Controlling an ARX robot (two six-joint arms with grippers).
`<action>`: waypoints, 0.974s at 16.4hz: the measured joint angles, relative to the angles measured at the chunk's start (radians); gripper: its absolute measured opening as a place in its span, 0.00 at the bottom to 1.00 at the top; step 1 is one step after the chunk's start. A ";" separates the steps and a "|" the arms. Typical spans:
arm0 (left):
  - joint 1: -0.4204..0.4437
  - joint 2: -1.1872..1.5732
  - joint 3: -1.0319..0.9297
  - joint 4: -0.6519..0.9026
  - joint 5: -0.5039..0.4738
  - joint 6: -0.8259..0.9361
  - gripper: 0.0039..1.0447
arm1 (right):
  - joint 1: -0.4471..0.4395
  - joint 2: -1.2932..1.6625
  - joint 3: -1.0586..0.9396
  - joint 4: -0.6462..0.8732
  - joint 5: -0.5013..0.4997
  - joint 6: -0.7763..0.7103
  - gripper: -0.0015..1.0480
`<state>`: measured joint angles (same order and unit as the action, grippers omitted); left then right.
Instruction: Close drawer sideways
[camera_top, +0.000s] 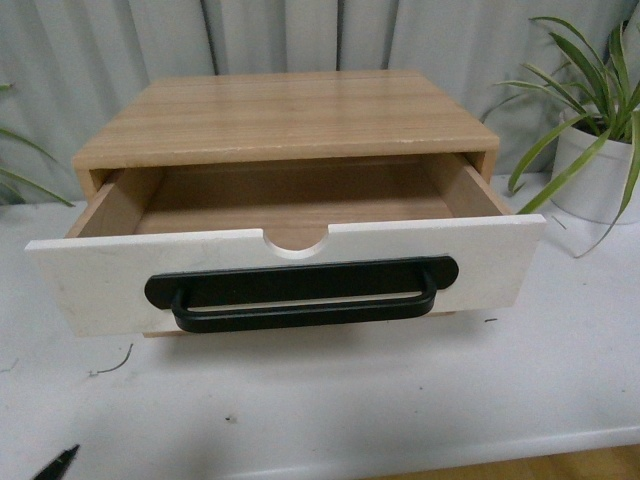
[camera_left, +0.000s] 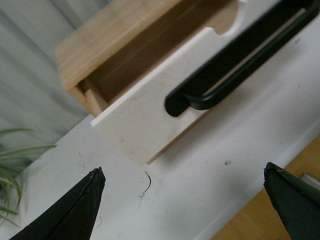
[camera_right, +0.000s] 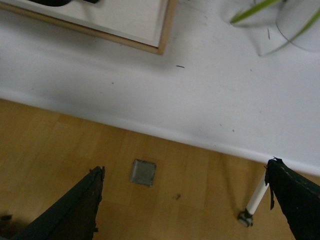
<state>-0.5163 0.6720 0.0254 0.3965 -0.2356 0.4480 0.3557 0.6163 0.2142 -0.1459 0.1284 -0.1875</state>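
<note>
The drawer (camera_top: 90, 280) stands pulled out of a light wood cabinet (camera_top: 290, 115) on the white table. It has a white front, a long black bar handle (camera_top: 300, 292), a semicircular notch in its top edge and an empty wooden inside. The left wrist view shows the drawer front's corner (camera_left: 145, 120) and its handle (camera_left: 235, 65). My left gripper (camera_left: 182, 200) is open and empty, over the table in front of that corner. My right gripper (camera_right: 185, 200) is open and empty, off the table's front edge above the floor. The drawer's other corner (camera_right: 135, 20) shows in the right wrist view.
A potted plant in a white pot (camera_top: 600, 170) stands at the right of the cabinet. Plant leaves (camera_top: 20, 160) reach in at the left. A small curl of wire (camera_top: 115, 362) lies on the table (camera_top: 400, 400). A black tip (camera_top: 55, 465) shows at the bottom left.
</note>
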 joint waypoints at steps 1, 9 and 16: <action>0.005 0.079 0.003 0.045 0.028 0.047 0.94 | 0.014 0.048 0.021 0.036 -0.015 -0.041 0.94; 0.046 0.486 0.155 0.162 0.151 0.212 0.94 | 0.129 0.492 0.219 0.187 -0.110 -0.264 0.94; 0.097 0.642 0.218 0.243 0.182 0.242 0.94 | 0.181 0.753 0.369 0.252 -0.133 -0.314 0.94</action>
<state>-0.4194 1.3140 0.2432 0.6399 -0.0536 0.6903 0.5369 1.3697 0.5831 0.1059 -0.0044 -0.5011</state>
